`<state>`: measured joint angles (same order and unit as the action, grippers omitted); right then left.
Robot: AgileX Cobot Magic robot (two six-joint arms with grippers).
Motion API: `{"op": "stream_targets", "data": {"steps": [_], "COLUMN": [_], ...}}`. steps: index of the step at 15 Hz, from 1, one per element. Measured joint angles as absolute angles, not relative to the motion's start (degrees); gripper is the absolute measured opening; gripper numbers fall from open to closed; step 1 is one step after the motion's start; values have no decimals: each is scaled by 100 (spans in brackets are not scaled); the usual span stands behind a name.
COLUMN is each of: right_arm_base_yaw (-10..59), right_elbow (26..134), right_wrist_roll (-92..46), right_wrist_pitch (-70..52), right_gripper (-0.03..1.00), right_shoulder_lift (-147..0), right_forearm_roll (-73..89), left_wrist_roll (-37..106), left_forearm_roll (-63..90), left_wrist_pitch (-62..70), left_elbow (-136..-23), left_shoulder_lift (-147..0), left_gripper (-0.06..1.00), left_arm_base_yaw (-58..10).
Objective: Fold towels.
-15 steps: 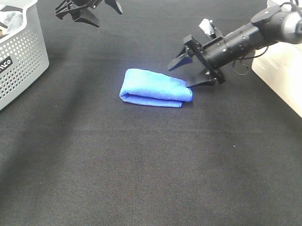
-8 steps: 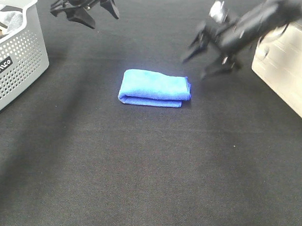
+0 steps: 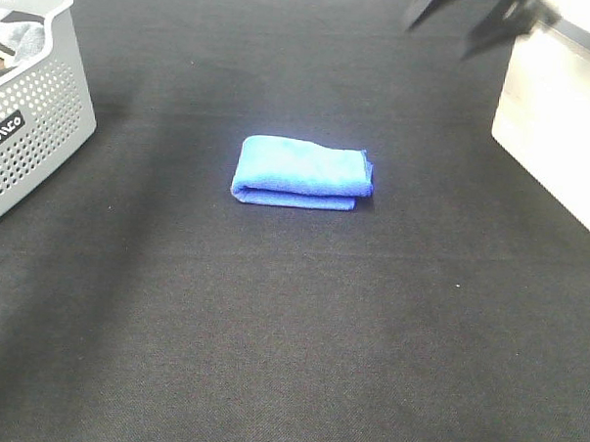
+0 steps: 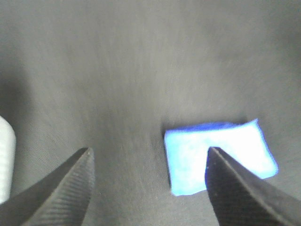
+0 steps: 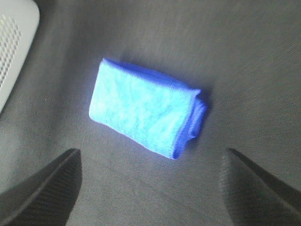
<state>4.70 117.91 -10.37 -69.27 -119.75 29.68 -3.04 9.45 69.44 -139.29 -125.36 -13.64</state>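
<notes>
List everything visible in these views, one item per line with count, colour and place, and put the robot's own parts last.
towel: one, bright blue, folded into a compact rectangle, lying on the cloth near the middle of the table, nothing touching it.
basket: one, grey, perforated, at the left edge, with grey fabric showing inside.
table cover: one, black cloth, spread over the work surface.
box-like object: one, cream-white, at the right edge.
right gripper: one, black, blurred, raised at the far right top of the overhead view, jaws open, holding nothing.
left gripper: one, black, seen only in its own wrist view, jaws open above the cloth, holding nothing.
</notes>
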Motion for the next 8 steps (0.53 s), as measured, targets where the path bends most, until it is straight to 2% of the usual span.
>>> {"op": "stream_targets", "data": {"steps": [5, 8], "right_arm_base_yaw": [470, 476], "right_elbow": [11373, 10181], "right_wrist_roll": [-945, -951], "right_wrist_pitch": [-6933, -6939], "right_gripper": [76, 76], "right_shoulder_lift": [-10376, -9110], "right_forearm_roll": [2475, 2257], "left_wrist_roll": [-252, -115], "left_forearm_roll": [596, 550], "left_wrist_pitch": [6944, 6944], "left_elbow": [-13837, -12582], "left_shoulder_lift": [-11396, -10319], "left_gripper": [64, 64], "left_arm_base_yaw": [-1707, -1730]}}
